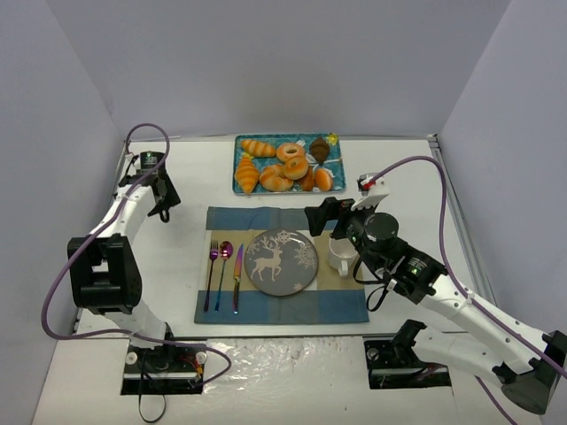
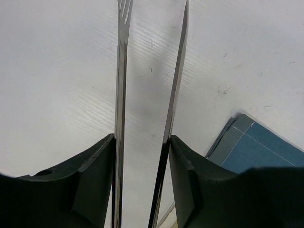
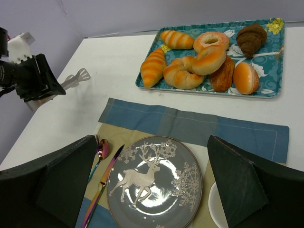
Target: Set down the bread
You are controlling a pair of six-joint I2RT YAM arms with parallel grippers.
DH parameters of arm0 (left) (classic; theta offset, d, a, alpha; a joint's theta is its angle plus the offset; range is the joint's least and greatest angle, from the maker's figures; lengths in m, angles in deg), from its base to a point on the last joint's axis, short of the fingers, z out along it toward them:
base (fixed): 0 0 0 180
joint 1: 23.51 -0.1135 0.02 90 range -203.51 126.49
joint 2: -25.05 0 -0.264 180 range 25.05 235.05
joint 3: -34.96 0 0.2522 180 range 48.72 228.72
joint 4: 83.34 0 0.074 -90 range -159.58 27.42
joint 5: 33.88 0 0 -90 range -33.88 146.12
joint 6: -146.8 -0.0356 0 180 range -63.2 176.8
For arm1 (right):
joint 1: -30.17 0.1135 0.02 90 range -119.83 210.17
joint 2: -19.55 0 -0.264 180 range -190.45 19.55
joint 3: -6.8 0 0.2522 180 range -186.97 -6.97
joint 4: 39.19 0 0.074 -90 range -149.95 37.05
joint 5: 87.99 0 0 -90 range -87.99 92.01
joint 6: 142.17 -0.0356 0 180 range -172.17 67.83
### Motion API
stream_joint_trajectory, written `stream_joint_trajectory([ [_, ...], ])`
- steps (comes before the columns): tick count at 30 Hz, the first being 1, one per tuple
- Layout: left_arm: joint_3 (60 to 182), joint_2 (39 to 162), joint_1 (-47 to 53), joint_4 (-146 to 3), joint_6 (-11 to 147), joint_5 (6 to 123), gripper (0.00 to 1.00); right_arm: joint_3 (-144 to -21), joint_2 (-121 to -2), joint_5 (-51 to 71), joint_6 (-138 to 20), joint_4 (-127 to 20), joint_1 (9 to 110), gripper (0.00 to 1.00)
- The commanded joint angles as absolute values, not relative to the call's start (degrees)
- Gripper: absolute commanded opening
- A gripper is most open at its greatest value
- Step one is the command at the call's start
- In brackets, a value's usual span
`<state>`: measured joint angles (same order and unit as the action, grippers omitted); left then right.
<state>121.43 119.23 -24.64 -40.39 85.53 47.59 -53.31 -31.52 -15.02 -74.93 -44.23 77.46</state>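
Pastries are piled on a teal, flower-patterned tray [image 3: 266,47] at the far edge of the white worktop [image 1: 399,168]. The bread [image 3: 209,59], a small glossy golden-orange ring bun, is propped near the middle of the heap. It is set just in front of a paler ring doughnut [image 3: 211,40] and against a curled bun [image 3: 183,76], with croissants [image 3: 153,67] to its left. Small markings on the arm housings are too small to be read.

The left pincer [image 2: 142,140] is closed on a pair of metal tongs [image 2: 121,95]. Each dark finger is pressed against the outside of one thin blade, and the blades are left slightly apart, with a slotted tip at the end. The tongs are held over bare worktop to the left of a blue and tan placemat [image 1: 345,305], well apart from the tray.

The right pincer [image 3: 151,142] is spread wide with nothing between its fingers. It is held above the placemat, facing the tray. Below it, a grey plate [image 3: 156,213] decorated with a white reindeer and snowflakes is seen bare. An iridescent fork [image 1: 212,266], spoon [image 1: 225,257] and knife [image 1: 237,274] are laid to the plate's left, and a white mug [image 1: 339,255] stands to its right.
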Motion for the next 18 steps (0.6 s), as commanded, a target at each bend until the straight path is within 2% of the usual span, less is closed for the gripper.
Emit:
stream_joint_trajectory([
  [1, 123.54, 113.55, -23.83, -39.65, 84.18, 43.9, 0.42, -54.98, -31.77, -15.05, -75.72, -41.21, 77.28, 1.0],
  [18, 130.92, 108.2, -14.27, -35.08, 80.66, 40.52, 0.42, -56.01, -30.46, -17.81, -75.56, -43.94, 77.19, 1.0],
])
